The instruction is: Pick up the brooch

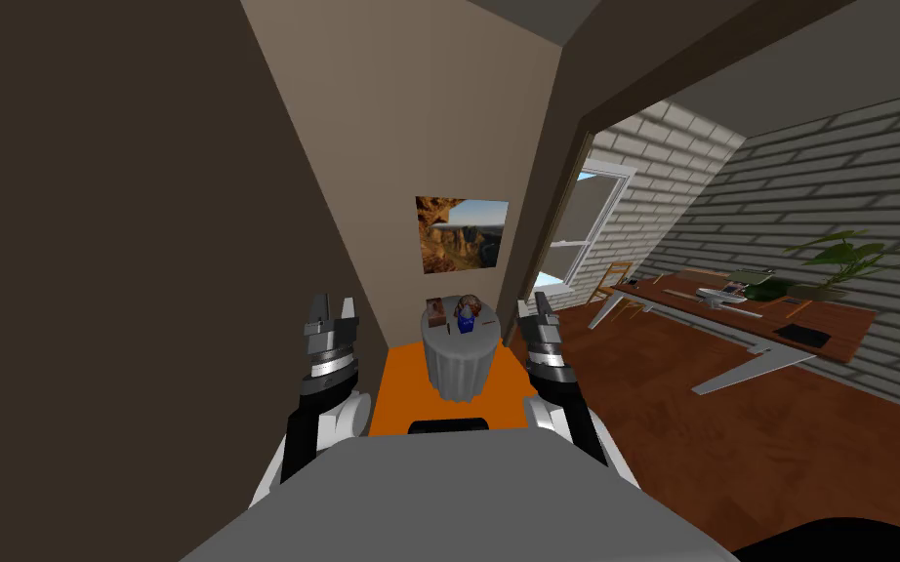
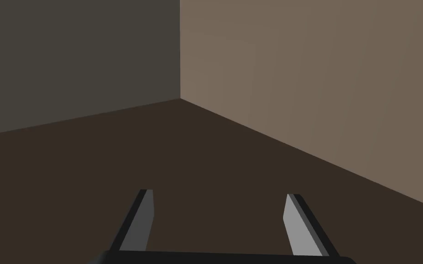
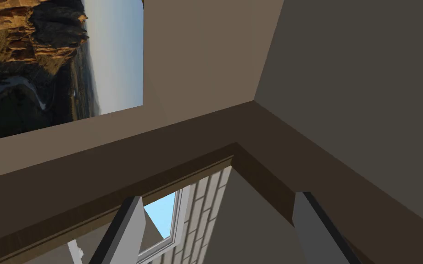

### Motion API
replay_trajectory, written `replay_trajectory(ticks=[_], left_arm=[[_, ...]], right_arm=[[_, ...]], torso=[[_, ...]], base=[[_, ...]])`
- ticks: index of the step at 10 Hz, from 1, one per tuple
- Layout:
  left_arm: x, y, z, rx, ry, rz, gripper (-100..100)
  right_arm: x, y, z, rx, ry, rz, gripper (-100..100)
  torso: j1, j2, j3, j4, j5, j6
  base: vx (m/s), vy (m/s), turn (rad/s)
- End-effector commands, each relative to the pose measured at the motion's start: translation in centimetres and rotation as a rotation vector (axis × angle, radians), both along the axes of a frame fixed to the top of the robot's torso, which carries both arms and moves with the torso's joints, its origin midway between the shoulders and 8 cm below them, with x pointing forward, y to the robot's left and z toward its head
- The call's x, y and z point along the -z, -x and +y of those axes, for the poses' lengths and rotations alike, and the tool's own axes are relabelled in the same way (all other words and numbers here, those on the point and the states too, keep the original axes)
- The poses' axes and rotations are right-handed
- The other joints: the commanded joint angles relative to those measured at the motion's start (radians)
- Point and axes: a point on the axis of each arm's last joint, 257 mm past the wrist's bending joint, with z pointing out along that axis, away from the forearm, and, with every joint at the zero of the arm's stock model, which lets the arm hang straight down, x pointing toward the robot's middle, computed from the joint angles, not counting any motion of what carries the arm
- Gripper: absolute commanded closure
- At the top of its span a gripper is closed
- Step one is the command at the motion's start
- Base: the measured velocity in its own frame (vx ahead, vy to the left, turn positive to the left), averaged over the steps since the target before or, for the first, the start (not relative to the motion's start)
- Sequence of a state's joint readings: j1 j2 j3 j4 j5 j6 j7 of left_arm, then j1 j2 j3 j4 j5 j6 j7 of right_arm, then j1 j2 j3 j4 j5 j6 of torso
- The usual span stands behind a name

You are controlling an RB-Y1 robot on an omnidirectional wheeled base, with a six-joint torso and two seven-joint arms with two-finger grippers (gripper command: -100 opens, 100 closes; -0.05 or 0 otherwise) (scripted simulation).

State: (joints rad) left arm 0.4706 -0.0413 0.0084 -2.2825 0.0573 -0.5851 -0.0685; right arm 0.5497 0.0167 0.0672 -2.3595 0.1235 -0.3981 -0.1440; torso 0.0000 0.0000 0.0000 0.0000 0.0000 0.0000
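Brown walls closed round orange mat; round grey table ahead. Left claw and right claw held wide open, empty, short of table. Brooch, taken as small dark piece on tabletop, crowded by box: neighbour easily knocked or seized by mistake

Place: a home, a hall nook beside a study.
Nook: small round tabletop between left fingers and right fingers, orange rug, landscape picture beyond.
Study: beyond the right fingers, long wooden tabletop, chair, plant, window.
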Motion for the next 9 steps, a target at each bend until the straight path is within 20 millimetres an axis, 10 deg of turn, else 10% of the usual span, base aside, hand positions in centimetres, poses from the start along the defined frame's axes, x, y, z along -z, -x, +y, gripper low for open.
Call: replay_trajectory(ticks=[1, 9], left_arm=[[0.0, 0.0, 0.0, 0.000, 0.000, 0.000, 0], [0.0, 0.0, 0.0, 0.000, 0.000, 0.000, 0]], right_arm=[[0.6, -0.4, 0.4, -0.016, 0.019, 0.018, -100], [8.5, -4.7, 3.3, -0.121, 0.133, 0.237, -100]], torso=[[0.000, 0.000, 0.000, 0.000, 0.000, 0.000], [0.001, 0.000, 0.000, 0.000, 0.000, 0.000]], base=[[-0.001, 0.004, 0.054], [-0.005, 0.011, 0.144]])
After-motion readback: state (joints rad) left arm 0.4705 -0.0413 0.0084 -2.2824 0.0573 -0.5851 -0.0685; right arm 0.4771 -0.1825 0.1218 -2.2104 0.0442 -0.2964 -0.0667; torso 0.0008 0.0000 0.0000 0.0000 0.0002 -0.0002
